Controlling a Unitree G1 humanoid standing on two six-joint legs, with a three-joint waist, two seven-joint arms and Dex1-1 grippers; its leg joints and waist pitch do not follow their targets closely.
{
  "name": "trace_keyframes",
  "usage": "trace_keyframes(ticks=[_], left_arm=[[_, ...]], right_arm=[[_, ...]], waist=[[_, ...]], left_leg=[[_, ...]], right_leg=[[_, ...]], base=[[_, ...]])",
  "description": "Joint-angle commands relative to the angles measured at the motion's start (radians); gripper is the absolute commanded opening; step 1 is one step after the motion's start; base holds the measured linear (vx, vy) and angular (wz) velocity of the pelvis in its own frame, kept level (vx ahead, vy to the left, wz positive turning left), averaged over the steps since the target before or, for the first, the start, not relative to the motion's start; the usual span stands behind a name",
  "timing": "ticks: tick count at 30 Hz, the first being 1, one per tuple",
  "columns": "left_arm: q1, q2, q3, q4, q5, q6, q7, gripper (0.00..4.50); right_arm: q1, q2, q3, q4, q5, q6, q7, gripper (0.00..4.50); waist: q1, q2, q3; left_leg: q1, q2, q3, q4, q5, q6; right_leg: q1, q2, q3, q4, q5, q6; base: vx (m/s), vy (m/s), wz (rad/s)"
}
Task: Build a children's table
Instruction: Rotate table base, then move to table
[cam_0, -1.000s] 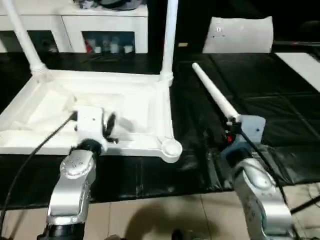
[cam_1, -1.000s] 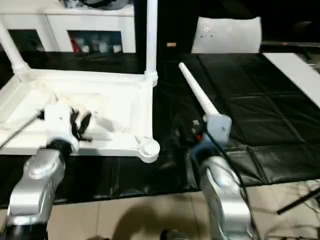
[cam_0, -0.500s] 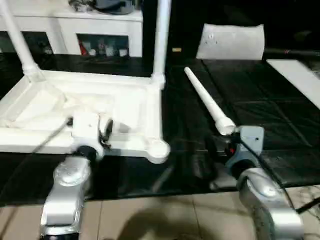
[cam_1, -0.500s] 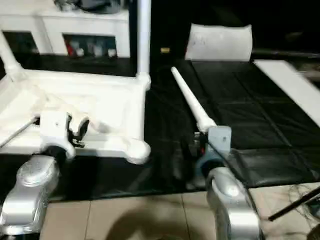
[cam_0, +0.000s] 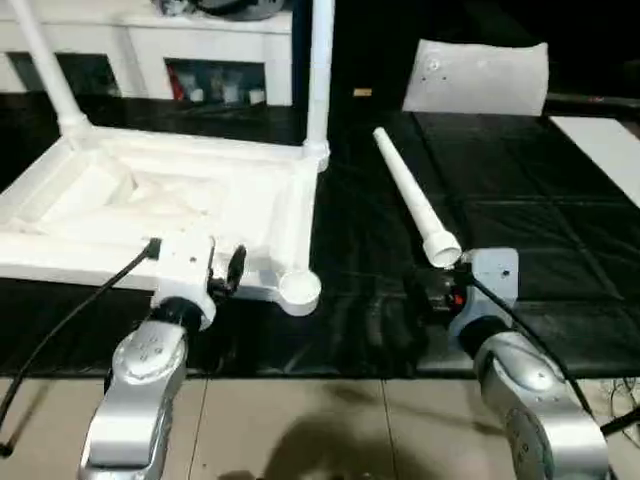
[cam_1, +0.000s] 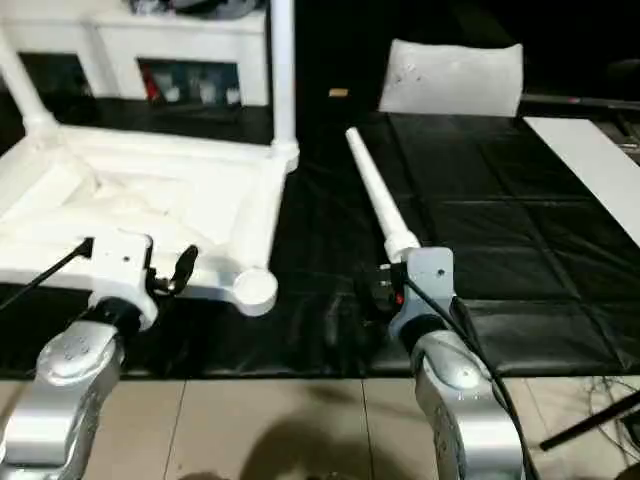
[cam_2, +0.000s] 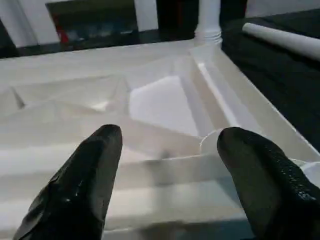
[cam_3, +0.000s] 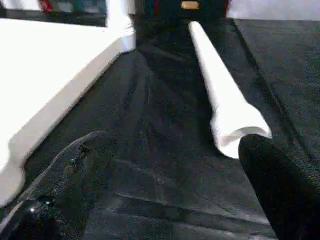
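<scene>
Since 1 s ago left gripper (cam_2: 165, 165) has opened wide over upturned tabletop (cam_0: 150, 200) with 2 legs fitted; right gripper (cam_3: 165, 170), jaws wide, faces loose leg (cam_0: 412, 195) on mat, next grasp.

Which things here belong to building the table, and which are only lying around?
For the job:
- tabletop, upside down
- two legs standing in its far sockets
- loose leg lying on the black mat
- empty near corner socket

Lying about:
- white cabinet
- flat white board
- white bag
</scene>
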Motion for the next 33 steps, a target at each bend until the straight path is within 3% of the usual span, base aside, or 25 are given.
trace_keyframes(ticks=[1, 2, 3, 4, 5, 7, 9, 11, 12, 13, 14, 15, 16, 17, 19, 20, 21, 22, 23, 24, 26, 27, 28, 31, 33], left_arm=[[0.006, -0.002, -0.002, -0.035, -0.012, 0.023, -0.004, 3.84], [0.007, 0.000, -0.005, -0.038, -0.013, 0.027, -0.011, 3.84], [0.007, 0.001, -0.006, -0.039, -0.012, 0.028, -0.014, 3.94], [0.008, 0.000, -0.004, -0.039, -0.013, 0.027, -0.014, 3.94], [0.008, 0.000, -0.003, -0.039, -0.013, 0.027, -0.014, 4.09], [0.009, 0.000, -0.004, -0.043, -0.014, 0.029, -0.011, 4.19], [0.010, 0.001, -0.006, -0.047, -0.014, 0.032, -0.009, 4.25], [0.009, 0.003, -0.006, -0.048, -0.017, 0.035, -0.009, 4.43], [0.009, 0.003, -0.006, -0.048, -0.017, 0.035, -0.009, 4.43], [0.009, 0.003, -0.005, -0.050, -0.018, 0.038, -0.009, 4.43], [0.010, 0.003, -0.005, -0.051, -0.017, 0.040, -0.009, 4.43], [0.010, 0.002, -0.005, -0.053, -0.017, 0.042, -0.009, 4.43], [0.010, 0.002, -0.006, -0.055, -0.016, 0.044, -0.009, 4.43], [0.010, 0.003, -0.007, -0.055, -0.016, 0.045, -0.010, 4.43], [0.010, 0.006, -0.009, -0.054, -0.017, 0.043, -0.014, 4.43], [0.010, 0.006, -0.009, -0.054, -0.017, 0.043, -0.014, 4.43], [0.010, 0.008, -0.010, -0.055, -0.020, 0.044, -0.015, 4.43], [0.010, 0.008, -0.010, -0.055, -0.020, 0.044, -0.016, 4.43], [0.011, 0.008, -0.012, -0.055, -0.020, 0.044, -0.017, 4.43], [0.012, 0.009, -0.014, -0.055, -0.020, 0.045, -0.018, 4.43], [0.012, 0.010, -0.019, -0.054, -0.020, 0.045, -0.018, 4.43], [0.011, 0.011, -0.021, -0.052, -0.020, 0.045, -0.017, 4.43], [0.010, 0.011, -0.021, -0.051, -0.020, 0.044, -0.016, 4.43], [0.008, 0.013, -0.021, -0.050, -0.021, 0.043, -0.015, 4.43], [0.009, 0.015, -0.022, -0.052, -0.021, 0.044, -0.018, 4.43]], right_arm=[[-0.001, -0.009, 0.000, -0.014, 0.004, -0.011, 0.009, 4.50], [0.000, -0.010, -0.001, -0.012, 0.005, -0.013, 0.006, 4.50], [0.000, -0.010, -0.001, -0.010, 0.006, -0.018, 0.006, 4.50], [-0.002, -0.010, -0.001, -0.005, 0.011, -0.020, 0.009, 4.50], [-0.003, -0.012, 0.002, -0.003, 0.011, -0.021, 0.012, 4.50], [-0.005, -0.016, 0.007, 0.001, 0.010, -0.025, 0.018, 4.50], [-0.007, -0.016, 0.010, 0.005, 0.008, -0.027, 0.020, 4.50], [-0.010, -0.017, 0.016, 0.008, 0.007, -0.027, 0.026, 4.50], [-0.010, -0.017, 0.016, 0.008, 0.007, -0.027, 0.026, 4.50], [-0.011, -0.020, 0.019, 0.008, 0.008, -0.028, 0.029, 4.50], [-0.012, -0.023, 0.022, 0.009, 0.009, -0.030, 0.033, 4.50], [-0.014, -0.030, 0.026, 0.009, 0.013, -0.027, 0.041, 4.50], [-0.016, -0.037, 0.029, 0.010, 0.011, -0.022, 0.044, 4.50], [-0.016, -0.035, 0.027, 0.012, 0.006, -0.025, 0.036, 4.50], [-0.020, -0.025, 0.017, 0.014, 0.005, -0.033, 0.023, 4.50], [-0.020, -0.025, 0.017, 0.014, 0.005, -0.033, 0.023, 4.50], [-0.021, -0.019, 0.010, 0.011, 0.008, -0.035, 0.017, 4.50], [-0.021, -0.019, 0.010, 0.011, 0.008, -0.035, 0.017, 4.50], [-0.022, -0.019, 0.008, 0.010, 0.009, -0.035, 0.017, 4.50], [-0.023, -0.020, 0.006, 0.009, 0.010, -0.036, 0.017, 4.50], [-0.025, -0.025, 0.006, 0.011, 0.012, -0.037, 0.017, 4.50], [-0.025, -0.023, 0.003, 0.013, 0.017, -0.040, 0.018, 4.50], [-0.025, -0.027, 0.008, 0.013, 0.017, -0.042, 0.025, 4.50], [-0.026, -0.036, 0.026, 0.009, 0.007, -0.046, 0.042, 4.50], [-0.030, -0.017, 0.012, 0.008, 0.018, -0.039, 0.026, 4.50]], waist=[[-0.009, 0.026, -0.037], [-0.013, -0.026, -0.040], [0.026, -0.028, -0.026], [0.028, -0.032, -0.025], [0.030, -0.036, -0.023], [0.016, -0.026, -0.031], [-0.020, 0.026, -0.020], [-0.027, 0.020, -0.008], [-0.021, 0.019, -0.009], [-0.036, -0.001, -0.008], [-0.032, -0.042, -0.026], [0.009, -0.037, -0.032], [0.017, -0.050, -0.050], [0.023, -0.048, -0.051], [0.016, -0.016, -0.048], [0.016, -0.016, -0.048], [-0.044, 0.015, -0.079], [-0.065, 0.024, -0.077], [-0.072, 0.014, -0.079], [-0.073, 0.006, -0.076], [-0.078, -0.013, -0.068], [-0.039, -0.064, -0.075], [-0.013, -0.066, -0.072], [-0.005, -0.044, -0.062], [-0.035, 0.012, -0.057]], left_leg=[[0.021, 0.213, -0.091, -0.164, -0.380, 0.090], [0.008, 0.111, -0.064, -0.104, -0.393, 0.006], [0.025, 0.021, -0.026, 0.004, -0.194, 0.020], [0.010, 0.019, -0.033, 0.021, -0.118, 0.038], [0.007, 0.016, -0.031, 0.010, -0.096, 0.037], [0.043, 0.050, -0.036, -0.055, -0.245, 0.019], [0.082, 0.174, -0.105, -0.160, -0.714, -0.032], [0.064, 0.179, -0.094, -0.234, -0.913, -0.047], [0.073, 0.159, -0.068, -0.224, -0.919, -0.042], [0.075, 0.095, -0.036, -0.191, -0.889, -0.062], [0.022, 0.042, -0.032, -0.084, -0.599, -0.034], [0.008, 0.030, -0.026, 0.050, -0.220, 0.038], [-0.070, 0.019, -0.050, 0.070, -0.092, 0.059], [-0.078, 0.019, -0.051, 0.051, -0.054, 0.057], [-0.075, 0.034, -0.053, -0.061, 0.038, 0.105], [-0.075, 0.034, -0.053, -0.061, 0.038, 0.105], [0.078, 0.111, -0.116, -0.093, 0.023, 0.155], [0.138, 0.156, -0.170, -0.107, 0.008, 0.262], [0.156, 0.171, -0.182, -0.103, 0.025, 0.317], [0.152, 0.169, -0.182, -0.093, 0.108, 0.419], [0.122, 0.121, -0.136, -0.090, 0.092, 0.431], [-0.007, -0.032, -0.026, -0.005, -0.054, 0.298], [-0.058, -0.015, -0.044, 0.058, -0.066, 0.197], [-0.073, 0.014, -0.051, 0.026, 0.009, 0.069], [0.000, 0.063, -0.056, -0.085, -0.084, 0.053]], right_leg=[[-0.001, -0.173, 0.131, 0.040, -0.038, -0.021], [0.013, -0.224, 0.186, -0.047, -0.190, -0.040], [-0.007, -0.274, 0.214, -0.154, -0.694, 0.075], [0.004, -0.282, 0.223, -0.160, -0.812, 0.095], [0.007, -0.246, 0.181, -0.169, -0.920, 0.128], [0.011, -0.174, 0.125, -0.157, -0.784, 0.102], [0.028, -0.130, 0.078, -0.054, -0.459, 0.006], [0.028, -0.100, 0.074, 0.089, -0.178, -0.034], [0.013, -0.105, 0.083, 0.085, -0.154, -0.049], [0.018, -0.122, 0.111, 0.013, -0.293, -0.061], [0.064, -0.216, 0.172, -0.097, -0.675, -0.029], [0.068, -0.312, 0.248, -0.176, -0.973, -0.004], [0.138, -0.289, 0.260, -0.135, -0.848, -0.048], [0.138, -0.260, 0.240, -0.123, -0.741, -0.075], [0.128, -0.157, 0.113, -0.092, -0.404, -0.152], [0.128, -0.157, 0.113, -0.092, -0.404, -0.152], [0.043, -0.090, 0.084, -0.001, -0.189, -0.148], [-0.023, -0.087, 0.084, 0.058, -0.159, -0.107], [-0.049, -0.097, 0.096, 0.080, -0.144, -0.074], [-0.079, -0.114, 0.118, 0.102, -0.109, -0.020], [-0.070, -0.127, 0.138, 0.064, -0.041, -0.022], [0.077, -0.176, 0.229, -0.059, -0.043, -0.131], [0.140, -0.253, 0.289, -0.102, -0.228, -0.227], [0.136, -0.201, 0.233, -0.094, -0.302, -0.283], [0.085, -0.104, 0.144, -0.060, -0.311, -0.212]], base=[[0.000, 0.000, 0.00], [0.000, 0.000, 0.00], [0.000, 0.000, 0.00], [0.000, 0.000, 0.00], [0.000, 0.000, 0.00], [-0.008, 0.030, -0.02], [-0.011, 0.065, -0.01], [0.002, 0.027, -0.03], [0.000, 0.000, 0.00], [0.052, -0.030, 0.09], [0.057, -0.059, -0.16], [0.057, -0.059, -0.16], [0.055, -0.044, -0.15], [0.070, -0.007, -0.07], [0.086, 0.007, -0.03], [0.145, 0.061, 0.15], [0.145, 0.061, 0.15], [0.170, 0.053, 0.18], [0.150, 0.018, 0.09], [0.150, 0.018, 0.09], [0.096, -0.028, 0.11], [0.081, -0.048, 0.10], [0.064, -0.066, 0.01], [0.038, -0.026, -0.06], [0.082, 0.009, -0.06]])
